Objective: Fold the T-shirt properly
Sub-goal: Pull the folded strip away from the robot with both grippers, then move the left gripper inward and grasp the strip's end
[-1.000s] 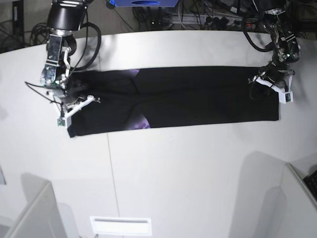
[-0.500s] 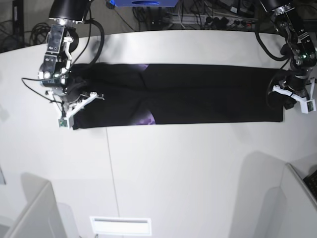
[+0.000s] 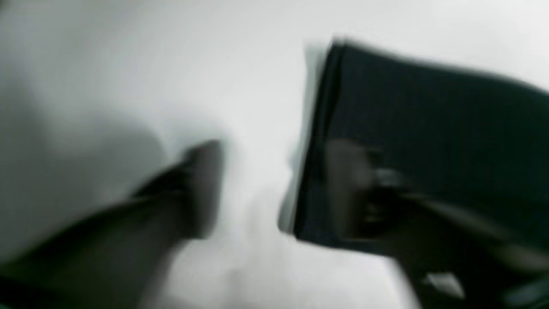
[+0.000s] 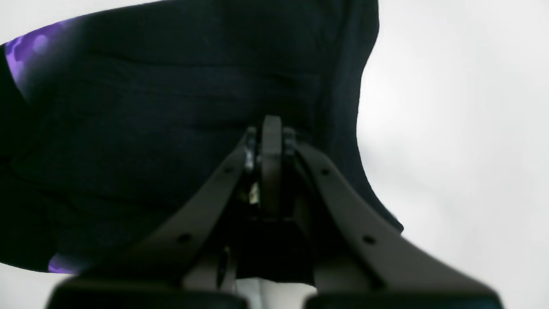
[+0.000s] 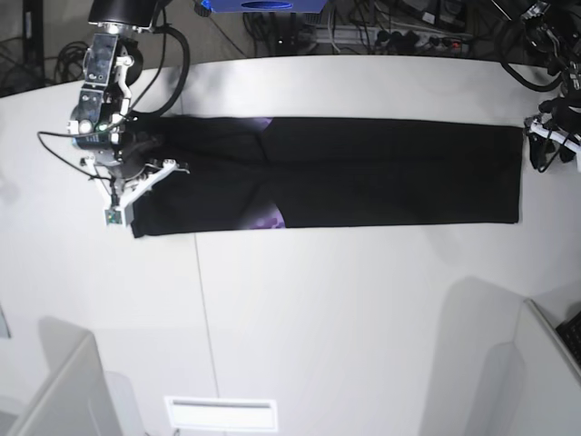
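The black T-shirt [image 5: 363,173] lies stretched into a long flat band across the white table [image 5: 318,318], with a bit of purple print [image 5: 265,218] showing near its left part. My right gripper [image 5: 134,174] sits on the band's left end. In the right wrist view its fingertips [image 4: 271,141] are pressed together, shut on the T-shirt's dark cloth [image 4: 150,128]. My left gripper [image 5: 547,138] hangs just off the band's right end. In the blurred left wrist view this gripper [image 3: 279,189] is open beside the T-shirt's edge [image 3: 429,128], holding nothing.
Cables and equipment [image 5: 381,27] crowd the space beyond the table's far edge. A grey panel [image 5: 64,391] stands at the near left and another [image 5: 545,363] at the near right. A white slotted plate [image 5: 221,413] lies at the front edge.
My left gripper has let go of the T-shirt's right end, opened and moved off to the right. The band was drawn out straighter; the right gripper stayed shut on the left end.
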Robot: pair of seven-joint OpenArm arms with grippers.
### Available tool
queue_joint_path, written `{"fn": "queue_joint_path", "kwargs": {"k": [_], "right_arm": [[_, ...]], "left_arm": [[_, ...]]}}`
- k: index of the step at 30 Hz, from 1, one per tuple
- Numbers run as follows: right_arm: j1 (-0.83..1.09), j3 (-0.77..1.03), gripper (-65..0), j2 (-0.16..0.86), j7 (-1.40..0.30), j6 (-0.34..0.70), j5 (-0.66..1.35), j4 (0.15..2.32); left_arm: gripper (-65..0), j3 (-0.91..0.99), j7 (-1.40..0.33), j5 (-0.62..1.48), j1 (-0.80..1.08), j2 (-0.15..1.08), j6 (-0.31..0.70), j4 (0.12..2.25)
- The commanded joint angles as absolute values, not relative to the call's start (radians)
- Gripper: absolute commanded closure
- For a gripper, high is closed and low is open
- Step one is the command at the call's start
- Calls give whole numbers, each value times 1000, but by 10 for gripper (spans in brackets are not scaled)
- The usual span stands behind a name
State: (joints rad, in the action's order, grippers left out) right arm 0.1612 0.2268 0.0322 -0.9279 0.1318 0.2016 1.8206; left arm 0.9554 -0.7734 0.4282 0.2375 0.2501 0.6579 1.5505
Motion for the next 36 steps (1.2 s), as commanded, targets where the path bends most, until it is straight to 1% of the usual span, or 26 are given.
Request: {"fn": "queue_joint_path", "kwargs": {"k": [1, 2, 3, 4, 10, 11, 14, 19, 21, 22, 23, 25, 29, 33, 36], "right_arm": [[150, 229, 0, 36, -909, 136, 206, 1839], [150, 229, 0, 36, -909, 136, 206, 1839], [150, 229, 0, 35, -909, 136, 206, 1839], [150, 229, 0, 33, -909, 136, 206, 1839], [162, 228, 0, 16, -909, 136, 206, 1839], [163, 228, 0, 16, -909, 136, 206, 1839], [174, 228, 0, 15, -906, 136, 206, 1840], [177, 228, 0, 15, -908, 136, 206, 1845], [179, 228, 0, 15, -909, 136, 206, 1845], [186, 228, 0, 15, -906, 136, 206, 1845], [189, 228, 0, 15, -906, 136, 206, 1847], [191, 229, 0, 15, -905, 136, 206, 1848], [203, 229, 0, 15, -903, 136, 223, 1863], [216, 239, 0, 21, -908, 136, 343, 1877], [231, 239, 0, 22, -906, 136, 363, 1880]], "left_arm": [[-517, 960, -750, 447, 223, 271, 680, 1549], [-586, 963, -750, 447, 214, 269, 698, 1531], [-638, 963, -750, 447, 206, 269, 698, 1512], [-650, 963, -750, 447, 200, 268, 698, 1501], [-650, 955, -750, 438, 163, 265, 698, 1461], [-638, 946, -750, 438, 153, 265, 698, 1437], [-591, 892, -750, 437, 143, 269, 698, 1377], [-517, 835, -750, 437, 143, 265, 698, 1340], [-469, 835, -750, 437, 143, 265, 698, 1314], [-434, 835, -750, 437, 143, 265, 698, 1302], [-392, 835, -750, 437, 143, 265, 698, 1288], [-281, 835, -750, 437, 147, 265, 698, 1274], [-5, 835, -750, 437, 153, 265, 698, 1241], [0, 843, -750, 437, 148, 268, 698, 1227], [0, 846, -750, 438, 148, 272, 698, 1253]]}}
